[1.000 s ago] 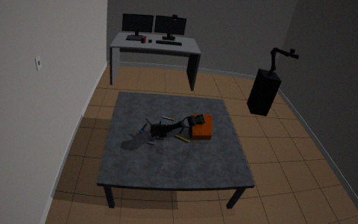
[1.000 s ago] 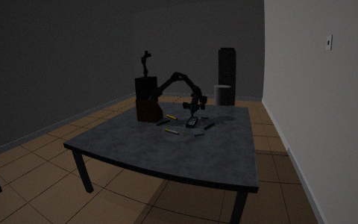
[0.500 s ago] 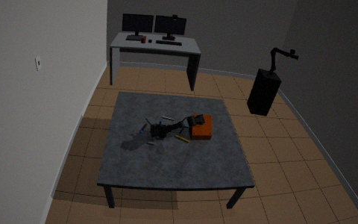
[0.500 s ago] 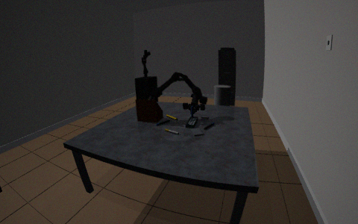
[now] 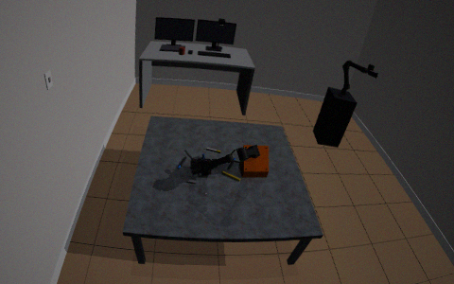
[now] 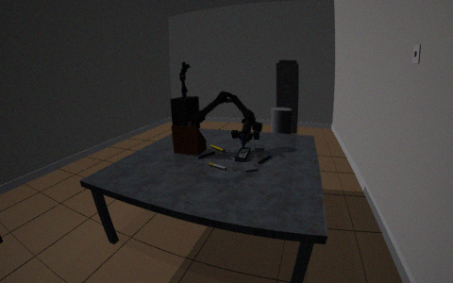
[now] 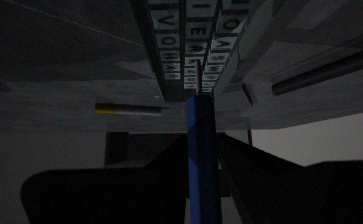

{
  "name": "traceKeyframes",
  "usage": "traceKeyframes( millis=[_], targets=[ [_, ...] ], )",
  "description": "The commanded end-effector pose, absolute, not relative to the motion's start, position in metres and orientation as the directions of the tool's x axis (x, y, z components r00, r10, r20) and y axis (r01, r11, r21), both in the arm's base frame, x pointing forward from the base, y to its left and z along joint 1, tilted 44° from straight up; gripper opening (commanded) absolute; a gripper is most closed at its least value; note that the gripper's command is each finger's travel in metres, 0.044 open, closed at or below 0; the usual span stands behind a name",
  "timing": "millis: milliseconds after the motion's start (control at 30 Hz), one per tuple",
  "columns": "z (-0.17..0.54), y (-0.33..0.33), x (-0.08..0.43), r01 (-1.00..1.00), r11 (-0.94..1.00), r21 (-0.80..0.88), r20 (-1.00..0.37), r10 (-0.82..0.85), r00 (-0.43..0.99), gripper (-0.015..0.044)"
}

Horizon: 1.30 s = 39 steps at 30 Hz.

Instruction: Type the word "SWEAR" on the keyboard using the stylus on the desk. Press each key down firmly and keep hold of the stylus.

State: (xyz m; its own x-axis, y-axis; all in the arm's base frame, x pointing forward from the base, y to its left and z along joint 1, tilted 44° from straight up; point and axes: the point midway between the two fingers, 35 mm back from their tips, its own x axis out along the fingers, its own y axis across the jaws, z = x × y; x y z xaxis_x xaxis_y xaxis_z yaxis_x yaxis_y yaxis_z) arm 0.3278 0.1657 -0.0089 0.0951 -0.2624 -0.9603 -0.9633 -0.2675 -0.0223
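My gripper [image 6: 244, 136] [image 7: 201, 141] is shut on the blue stylus [image 7: 202, 165] [image 6: 243, 141], which points at the keyboard. The small keyboard [image 7: 197, 31] [image 6: 243, 154] lies on the table under the stylus, with white letter keys in three columns in the wrist view. The stylus's thin metal tip shows over the middle column, just past the E, around the R and the key beyond it. I cannot tell whether the tip touches a key. The S, W and A show in the right column. The tip hides part of the keys behind it.
A white marker with a yellow end [image 5: 213, 150] [image 6: 217, 166] [image 7: 127, 109] lies beyond the keyboard. A dark pen [image 6: 264, 159] [image 7: 327, 75] lies to one side. A yellow marker [image 5: 231, 175] [image 6: 217, 148] lies near the orange box [image 5: 255, 161] [image 6: 188, 140] at the arm's base.
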Motion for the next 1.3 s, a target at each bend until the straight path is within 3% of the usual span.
traceKeyframes(
  millis=[0,1267],
  targets=[
    [-0.0114,0.1673,0.3275,-0.965,-0.263,-0.022,-0.960,-0.263,0.094,0.0081],
    [-0.0101,0.1663,0.3282,-0.965,-0.263,-0.022,-0.960,-0.263,0.094,0.0081]
  ],
)
